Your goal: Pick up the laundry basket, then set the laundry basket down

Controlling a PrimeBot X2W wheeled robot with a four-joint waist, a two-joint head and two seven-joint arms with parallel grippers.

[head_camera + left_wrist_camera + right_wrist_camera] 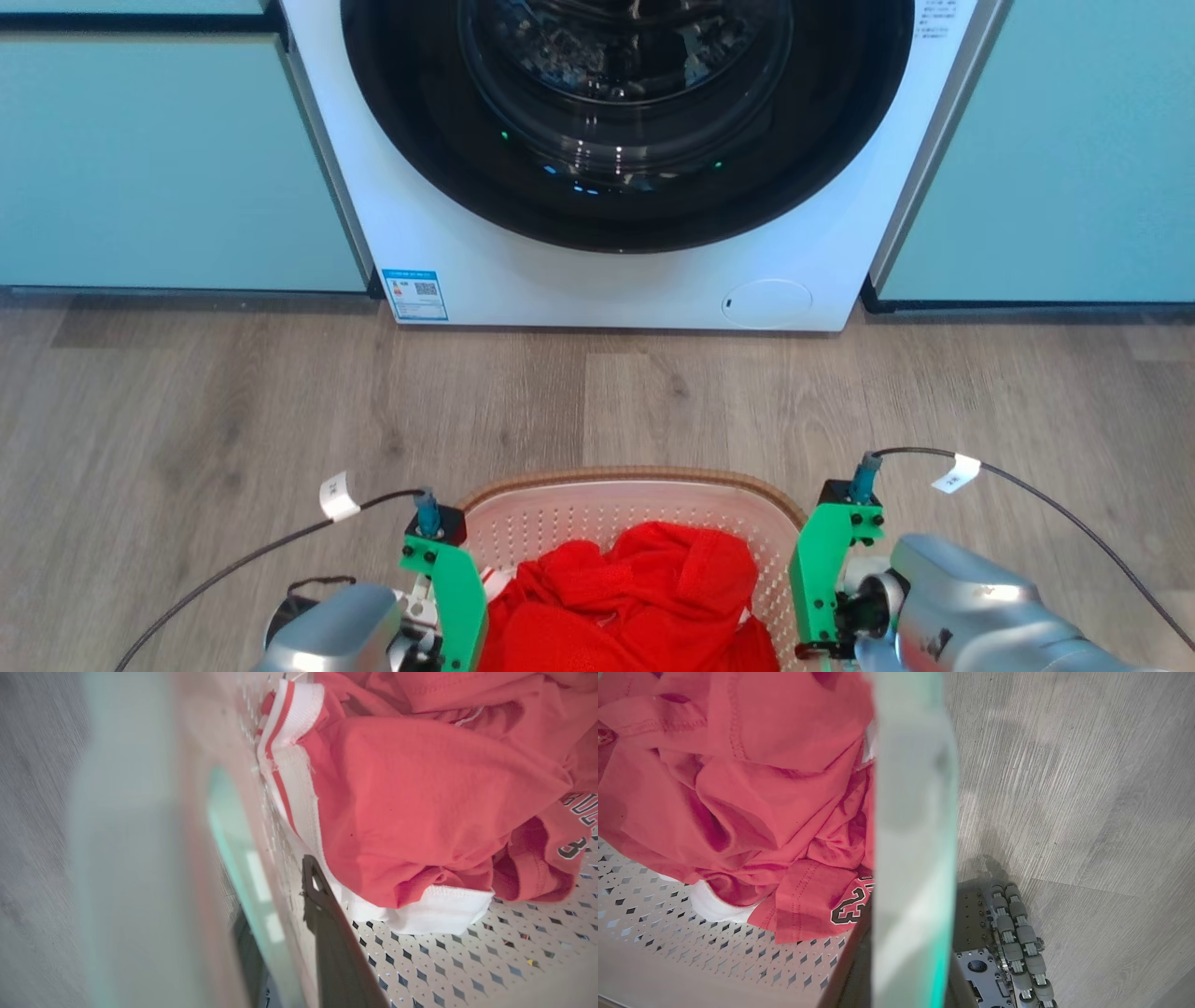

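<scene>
The laundry basket point(635, 480), white and perforated with a brown rim band, sits at the bottom centre of the head view between my two arms. A heap of red clothes point(644, 588) with white trim lies in it. My left gripper point(446, 597) stands at the basket's left side. In the left wrist view the left gripper point(275, 896) is shut across the basket wall point(280, 826), with one dark finger point(327, 933) inside. My right gripper point(822, 588) is at the right side. In the right wrist view the right gripper point(910, 933) clamps the blurred rim point(910, 788).
A white front-loading washing machine point(616, 280) with a dark round door stands straight ahead. Teal cabinets point(168, 159) flank it on both sides. Wood-look floor point(280, 401) lies between it and the basket. My base's rollers point(1017, 938) show below the right gripper.
</scene>
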